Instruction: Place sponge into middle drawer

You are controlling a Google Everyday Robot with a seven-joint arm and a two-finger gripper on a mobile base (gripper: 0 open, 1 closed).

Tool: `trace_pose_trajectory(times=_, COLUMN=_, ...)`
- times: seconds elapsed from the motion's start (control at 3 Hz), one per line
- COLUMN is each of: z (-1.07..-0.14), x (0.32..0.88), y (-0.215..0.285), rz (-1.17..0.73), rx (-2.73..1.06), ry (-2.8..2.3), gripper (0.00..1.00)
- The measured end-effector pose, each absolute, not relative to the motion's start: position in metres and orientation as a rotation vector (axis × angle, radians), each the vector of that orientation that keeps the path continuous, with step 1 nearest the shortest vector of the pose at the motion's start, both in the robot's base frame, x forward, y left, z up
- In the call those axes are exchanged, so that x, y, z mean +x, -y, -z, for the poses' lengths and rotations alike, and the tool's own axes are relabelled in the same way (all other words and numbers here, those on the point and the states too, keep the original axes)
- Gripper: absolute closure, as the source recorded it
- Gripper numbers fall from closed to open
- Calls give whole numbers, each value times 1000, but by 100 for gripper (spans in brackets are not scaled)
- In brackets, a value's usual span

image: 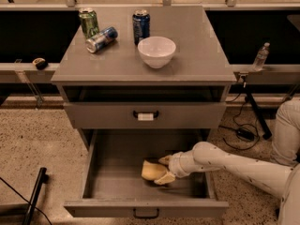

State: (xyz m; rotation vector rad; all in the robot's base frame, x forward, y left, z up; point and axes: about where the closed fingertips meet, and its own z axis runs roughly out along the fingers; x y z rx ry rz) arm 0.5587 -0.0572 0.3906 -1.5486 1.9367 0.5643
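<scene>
The middle drawer [108, 172] is pulled open at the bottom of the grey cabinet, with a plain dark handle [146, 214] on its front. My white arm reaches into it from the right. My gripper [162, 170] is low inside the drawer, its cream fingers [165, 179] open around the pale-yellow sponge [151, 171]. The sponge is at or just above the drawer floor, near the middle.
Above is a closed grey drawer whose handle has a white tag [145, 116]. On the cabinet top [197, 55] stand a white bowl [156, 51], a blue can [140, 25], a green can [88, 21] and a can lying on its side [101, 39]. A water bottle [260, 56] stands at the right.
</scene>
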Motion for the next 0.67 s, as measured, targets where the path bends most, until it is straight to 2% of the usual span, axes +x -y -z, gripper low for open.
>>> trace_pose_trajectory(times=0.67, z=-391, x=559, y=57, rz=-564, rx=-1549, ry=-1937, gripper=0)
